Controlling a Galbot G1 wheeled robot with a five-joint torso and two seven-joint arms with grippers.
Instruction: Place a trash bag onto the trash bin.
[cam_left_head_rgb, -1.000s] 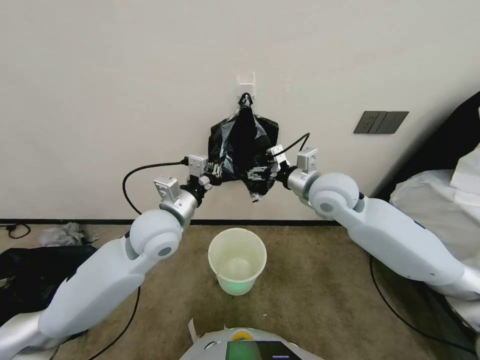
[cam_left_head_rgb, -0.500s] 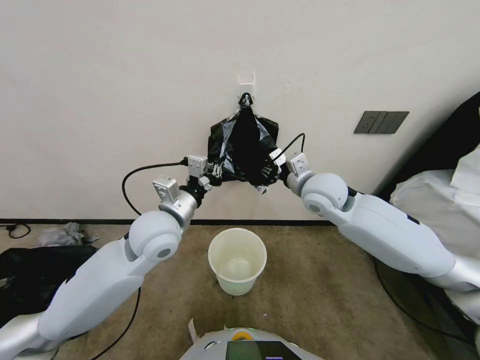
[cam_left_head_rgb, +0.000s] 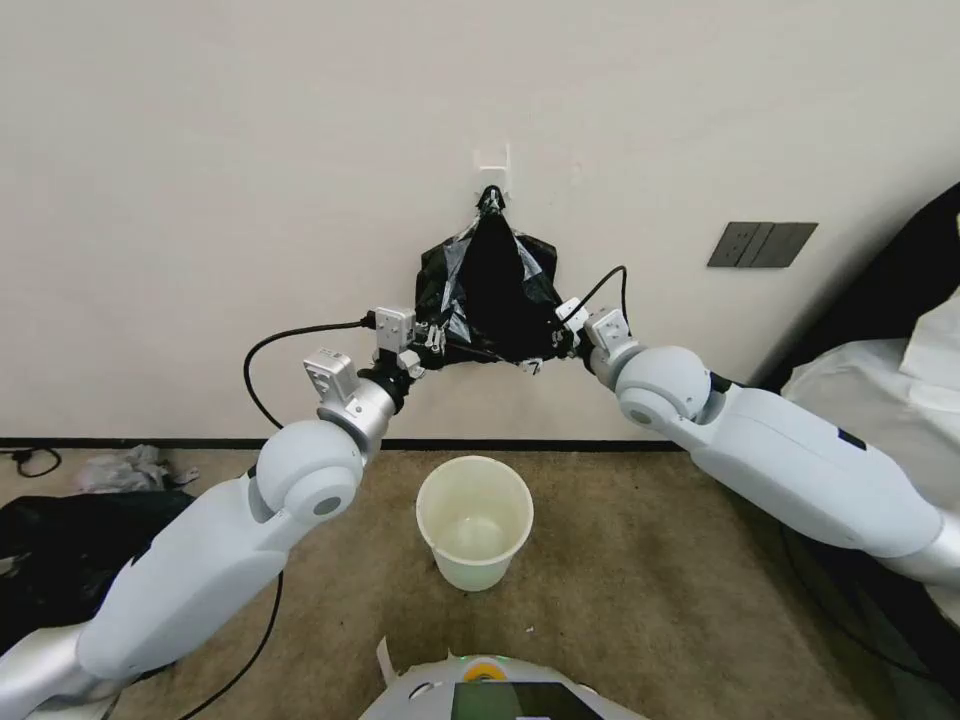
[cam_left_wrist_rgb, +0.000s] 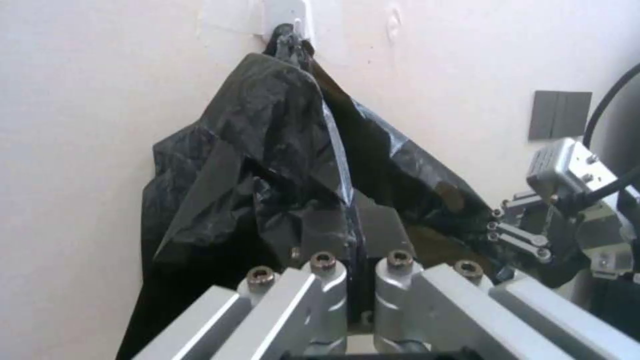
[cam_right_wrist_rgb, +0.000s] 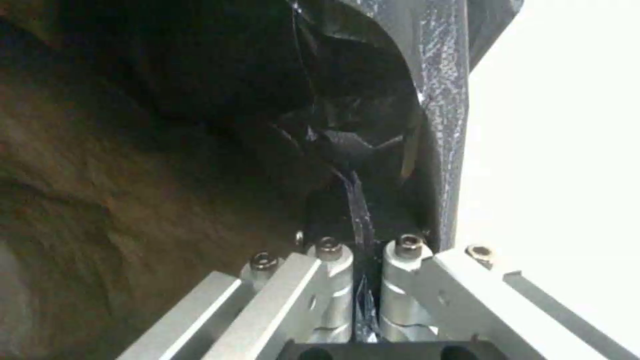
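Between my two grippers hangs the thin, glossy black plastic trash bag (cam_left_head_rgb: 488, 300), its top gathered at a small white wall hook (cam_left_head_rgb: 492, 162) above them and its lower edge pulled out wide to either side. My left gripper (cam_left_head_rgb: 428, 345) has its jaws pressed together on the bag's lower left corner; from the left wrist camera I see crinkled black film (cam_left_wrist_rgb: 280, 165) bunched right at the closed fingers (cam_left_wrist_rgb: 327, 235), rising from them to the hook (cam_left_wrist_rgb: 288, 20). My right gripper (cam_left_head_rgb: 560, 340) is clamped on the opposite lower corner, and the right wrist camera shows a strip of black plastic (cam_right_wrist_rgb: 360, 210) pinched in the narrow seam between its shut fingers (cam_right_wrist_rgb: 327, 215), with the rest of the bag billowing beyond the fingertips. From the left wrist camera I can also make out the right gripper (cam_left_wrist_rgb: 527, 235) across the bag, touching its far edge. Below both sets of jaws, well apart from the bag and roughly midway between them, the small round cream-white plastic trash bin (cam_left_head_rgb: 474, 520) stands upright on the brown carpet (cam_left_head_rgb: 640, 580), mouth open. The pale wall (cam_left_head_rgb: 250, 200) sits directly behind the bag, with a dark switch plate (cam_left_head_rgb: 762, 244) out beyond my right gripper.
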